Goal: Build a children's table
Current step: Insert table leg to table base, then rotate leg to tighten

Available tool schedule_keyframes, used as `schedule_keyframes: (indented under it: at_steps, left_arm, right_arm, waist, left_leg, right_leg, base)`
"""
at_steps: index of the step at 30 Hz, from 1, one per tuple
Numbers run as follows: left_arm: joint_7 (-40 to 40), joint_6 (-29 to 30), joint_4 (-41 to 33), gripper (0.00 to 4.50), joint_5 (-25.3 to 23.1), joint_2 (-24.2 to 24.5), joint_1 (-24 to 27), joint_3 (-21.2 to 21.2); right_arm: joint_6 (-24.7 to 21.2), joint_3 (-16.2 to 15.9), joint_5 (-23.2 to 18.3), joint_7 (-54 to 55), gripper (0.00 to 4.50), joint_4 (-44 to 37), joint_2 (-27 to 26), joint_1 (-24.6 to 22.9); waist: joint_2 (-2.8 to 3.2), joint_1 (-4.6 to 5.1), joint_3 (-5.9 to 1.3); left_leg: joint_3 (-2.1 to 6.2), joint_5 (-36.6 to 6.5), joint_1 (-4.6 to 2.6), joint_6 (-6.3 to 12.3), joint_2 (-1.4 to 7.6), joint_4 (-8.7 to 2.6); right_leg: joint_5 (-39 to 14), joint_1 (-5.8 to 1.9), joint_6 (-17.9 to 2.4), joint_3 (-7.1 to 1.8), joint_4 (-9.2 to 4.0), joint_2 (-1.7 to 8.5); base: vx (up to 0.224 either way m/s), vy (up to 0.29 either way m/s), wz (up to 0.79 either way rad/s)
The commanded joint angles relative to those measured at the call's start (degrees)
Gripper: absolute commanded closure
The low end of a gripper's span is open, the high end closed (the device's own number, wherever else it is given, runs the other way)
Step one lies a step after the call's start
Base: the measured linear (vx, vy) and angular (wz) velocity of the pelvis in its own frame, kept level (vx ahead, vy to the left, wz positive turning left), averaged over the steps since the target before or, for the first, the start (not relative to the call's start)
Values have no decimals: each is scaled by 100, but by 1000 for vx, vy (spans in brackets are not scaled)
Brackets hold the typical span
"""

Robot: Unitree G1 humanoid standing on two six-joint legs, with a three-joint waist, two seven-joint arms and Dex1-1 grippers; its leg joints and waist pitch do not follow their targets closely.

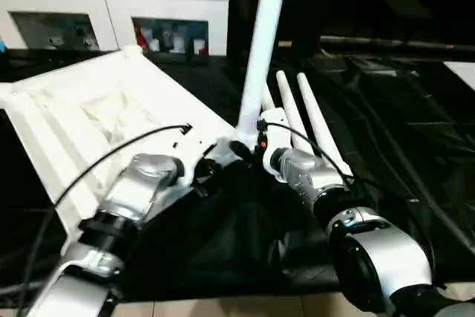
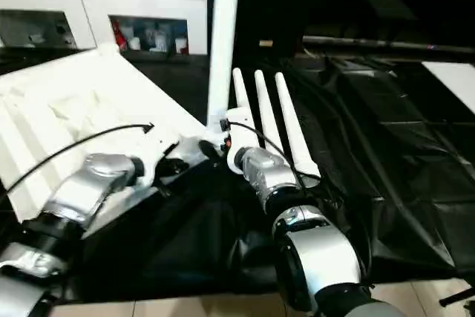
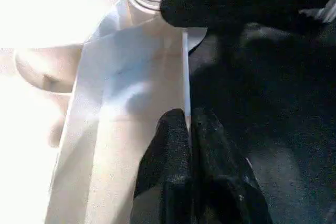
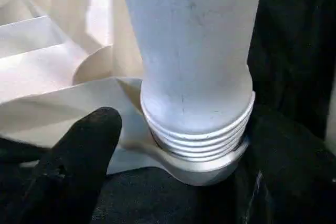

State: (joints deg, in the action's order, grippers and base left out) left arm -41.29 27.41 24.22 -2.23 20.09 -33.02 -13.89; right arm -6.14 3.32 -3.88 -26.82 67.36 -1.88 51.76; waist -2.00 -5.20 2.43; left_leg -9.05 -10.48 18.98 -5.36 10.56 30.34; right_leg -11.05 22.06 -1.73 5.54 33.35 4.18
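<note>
The white tabletop (image 1: 89,124) lies upside down on the left, ribbed underside up. One white leg (image 1: 260,42) stands upright in its near corner socket (image 4: 205,169), with threads showing above the socket's rim. Three more legs (image 1: 312,120) lie side by side on the black cloth just to the right. My left gripper (image 3: 188,116) is shut on the tabletop's thin rim next to that socket. My right gripper (image 1: 241,146) stands open around the base of the upright leg; one black finger (image 4: 79,156) is clear of the leg.
A white cabinet (image 1: 111,5) with glass doors stands behind the tabletop. Black cloth (image 1: 386,109) covers the work surface to the right and front. A black cable (image 1: 111,157) arcs over my left forearm. Pale floor (image 1: 223,306) shows at the near edge.
</note>
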Motion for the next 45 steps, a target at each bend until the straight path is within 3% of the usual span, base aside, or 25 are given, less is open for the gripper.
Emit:
schedule_keyframes:
  at_steps: [1,4,6,7,9,16,17,21,25,29,32,34,40,45]
  left_arm:
    - [-93,-47,-53,450,-78,31,111,-125]
    - [-254,-120,-186,450,-62,205,220,-146]
    - [-330,-168,-243,450,-48,280,273,-149]
    - [-384,-188,-272,450,-40,325,301,-155]
    - [-555,-279,-388,450,-5,447,394,-176]
    - [-951,-613,-613,450,94,719,642,-180]
    - [-1038,-707,-659,450,121,785,701,-175]
    - [-1163,-847,-784,450,146,910,813,-156]
    - [-1375,-1021,-971,450,254,1006,925,-144]
    - [-1597,-1155,-1235,450,366,1108,1103,-160]
    - [-1697,-1194,-1332,450,334,1158,1169,-226]
    - [-1702,-1202,-1332,450,338,1163,1169,-234]
    - [-1794,-1223,-1461,450,334,1203,1247,-268]
    - [-1841,-1174,-1558,450,344,1202,1282,-290]
  right_arm:
    - [-239,-222,80,-265,2,153,-62,-133]
    - [-278,-347,149,-691,2,-48,48,-239]
    - [-308,-397,168,-878,2,-162,86,-305]
    - [-330,-419,168,-988,2,-233,115,-345]
    - [-350,-510,196,-1255,2,-431,206,-456]
    - [-233,-775,268,-1829,2,-1057,517,-711]
    - [-205,-836,286,-2020,2,-1229,601,-768]
    - [-303,-988,264,-2530,2,-1704,805,-916]
    - [-376,-1150,221,-2959,2,-2046,993,-1025]
    - [-443,-1326,155,-3462,2,-2508,1194,-1188]
    - [-481,-1434,133,-3768,2,-2804,1335,-1338]
    - [-454,-1460,147,-3810,2,-2822,1360,-1359]
    - [-398,-1336,72,-3663,2,-2705,1321,-1282]
    - [-391,-1189,69,-3298,2,-2556,1233,-1131]
  waist:
    - [103,-19,-267]
    - [137,-2,-298]
    - [166,3,-299]
    - [147,3,-294]
    - [183,-5,-289]
    - [181,-33,-287]
    - [151,-41,-280]
    - [129,-66,-284]
    - [129,-103,-299]
    - [149,-149,-335]
    - [100,-161,-323]
    - [123,-172,-320]
    - [102,-168,-291]
    - [121,-159,-324]
  left_leg:
    - [44,-1171,63,119,329,-353]
    - [4,-522,100,221,306,-273]
    - [-6,-402,89,275,295,-249]
    - [-14,-415,88,295,302,-247]
    - [-15,-532,76,265,309,-248]
    - [-32,-651,53,188,323,-228]
    - [-36,-678,53,203,320,-226]
    - [-42,-646,53,246,320,-210]
    - [-44,-495,57,281,317,-188]
    - [-46,-296,68,349,306,-139]
    - [-42,-308,98,385,309,-124]
    - [-46,-433,86,350,324,-122]
    - [-34,-739,93,192,321,-132]
    - [-32,-482,90,191,311,-103]
  right_leg:
    - [-1176,-226,-1025,-404,-368,537]
    - [-56,-288,-1247,-381,-233,486]
    - [218,-293,-1338,-373,-214,467]
    - [239,-307,-1351,-373,-218,467]
    - [98,-307,-1359,-369,-233,467]
    - [-135,-313,-1338,-375,-229,448]
    - [-175,-310,-1331,-375,-235,443]
    - [-325,-312,-1254,-378,-230,440]
    - [-160,-309,-1274,-368,-192,425]
    - [368,-313,-1325,-360,-129,399]
    - [355,-309,-1335,-350,-118,395]
    - [49,-284,-1300,-354,-144,415]
    - [-646,-269,-1169,-374,-193,443]
    - [-204,-267,-1242,-375,-124,420]
  base:
    - [58,-31,-1]
    - [36,-17,-1]
    - [0,0,0]
    - [0,0,0]
    - [0,0,0]
    - [0,0,0]
    - [0,0,0]
    - [0,0,0]
    - [0,0,0]
    - [0,0,0]
    - [0,0,0]
    - [0,0,0]
    - [0,0,0]
    - [0,0,0]
